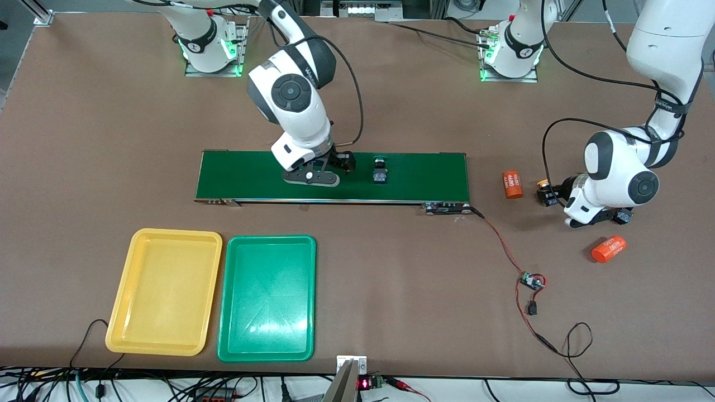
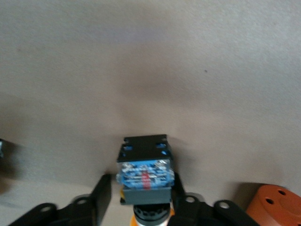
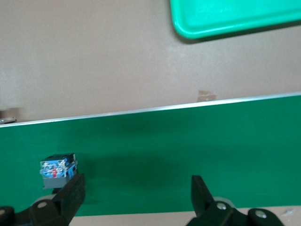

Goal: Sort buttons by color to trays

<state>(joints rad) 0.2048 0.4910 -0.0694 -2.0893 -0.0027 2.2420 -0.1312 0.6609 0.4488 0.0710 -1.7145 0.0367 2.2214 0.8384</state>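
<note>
So far neither tray holds anything. The left gripper (image 2: 141,207), low by the table edge at the left arm's end, has its fingers around a yellow-capped button (image 2: 145,176), not yet gripped. An orange cylinder (image 1: 512,184) lies just beside it, another (image 1: 608,249) nearer the camera. The right gripper (image 3: 136,195) hangs wide open over the conveyor belt (image 1: 424,176), with a dark button (image 1: 380,171) beside it. The yellow tray (image 1: 120,312) and green tray (image 1: 229,335) sit by the front edge at the right arm's end, with open tabletop along the way.
</note>
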